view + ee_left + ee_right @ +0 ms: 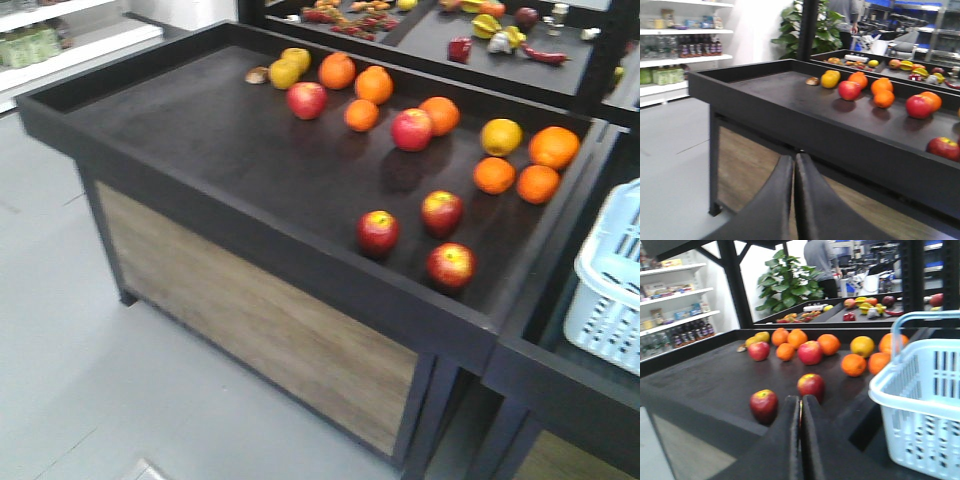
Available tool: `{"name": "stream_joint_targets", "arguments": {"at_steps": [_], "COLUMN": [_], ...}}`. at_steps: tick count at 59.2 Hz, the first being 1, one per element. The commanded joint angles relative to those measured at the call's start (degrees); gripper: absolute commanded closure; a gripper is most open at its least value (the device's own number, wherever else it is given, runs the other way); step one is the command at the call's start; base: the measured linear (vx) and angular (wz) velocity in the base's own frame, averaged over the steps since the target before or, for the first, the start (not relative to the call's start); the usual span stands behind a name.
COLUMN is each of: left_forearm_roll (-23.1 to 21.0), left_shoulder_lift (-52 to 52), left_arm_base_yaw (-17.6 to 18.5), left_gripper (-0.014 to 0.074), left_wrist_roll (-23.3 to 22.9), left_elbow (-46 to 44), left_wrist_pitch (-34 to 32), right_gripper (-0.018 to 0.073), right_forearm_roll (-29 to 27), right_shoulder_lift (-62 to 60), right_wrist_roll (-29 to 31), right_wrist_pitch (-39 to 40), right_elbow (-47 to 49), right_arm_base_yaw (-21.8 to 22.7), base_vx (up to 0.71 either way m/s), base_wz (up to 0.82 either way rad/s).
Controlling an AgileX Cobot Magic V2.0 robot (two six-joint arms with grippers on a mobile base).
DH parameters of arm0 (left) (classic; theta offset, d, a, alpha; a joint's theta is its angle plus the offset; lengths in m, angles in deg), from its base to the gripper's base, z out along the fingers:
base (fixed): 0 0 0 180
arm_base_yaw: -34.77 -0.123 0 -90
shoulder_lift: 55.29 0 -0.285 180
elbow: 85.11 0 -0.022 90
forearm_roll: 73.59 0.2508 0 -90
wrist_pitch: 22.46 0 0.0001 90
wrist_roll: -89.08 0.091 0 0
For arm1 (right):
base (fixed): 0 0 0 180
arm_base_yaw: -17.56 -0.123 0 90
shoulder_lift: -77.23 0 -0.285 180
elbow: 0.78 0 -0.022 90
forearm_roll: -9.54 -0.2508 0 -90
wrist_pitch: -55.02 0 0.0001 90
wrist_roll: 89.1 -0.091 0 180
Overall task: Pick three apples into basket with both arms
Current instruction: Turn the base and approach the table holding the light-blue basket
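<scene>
Three dark-red apples lie near the table's front right corner: one (378, 232), one (441, 212) and one (451, 265). The pale blue basket (606, 322) stands lower down, right of the table. In the right wrist view my right gripper (801, 399) is shut and empty, low in front of the table edge. Two of the apples (763, 405) (811, 385) sit just beyond it, the third is mostly hidden behind its fingers, and the basket (910, 401) is to the right. My left gripper (794, 157) is shut and empty below the table's front rim, with one apple (944, 148) far right. Neither gripper shows in the front view.
The black raised-rim table (200, 130) also carries several oranges (374, 84), two brighter red apples (307, 100) (411, 129) and yellow apples (285, 72) toward the back. A second produce table (440, 40) stands behind. Shelves (680, 50) line the left wall.
</scene>
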Motion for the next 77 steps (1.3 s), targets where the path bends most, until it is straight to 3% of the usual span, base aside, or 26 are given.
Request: {"name": "stream_joint_targets", "arguments": {"at_steps": [1, 77], "left_forearm_roll": [-0.6, -0.6], "left_shoulder_lift": [0.8, 0.8], "left_arm_base_yaw": [0.4, 0.4], "left_gripper": [0.0602, 0.0602], "left_wrist_roll": [-0.2, -0.2], "left_elbow": [-1.5, -1.5], "left_wrist_pitch": [-4.3, -4.3], "right_gripper": [0.0568, 0.0568], "right_forearm_roll": [0.7, 0.7], "right_shoulder_lift": [-0.7, -0.7], "right_wrist_roll": [0.2, 0.2], "right_wrist_pitch": [4.1, 4.1], "right_elbow": [-0.8, -0.8], "right_arm_base_yaw": [0.3, 0.3], "base_vx": [0.11, 0.10], "base_wz": [-0.44, -0.38]}}
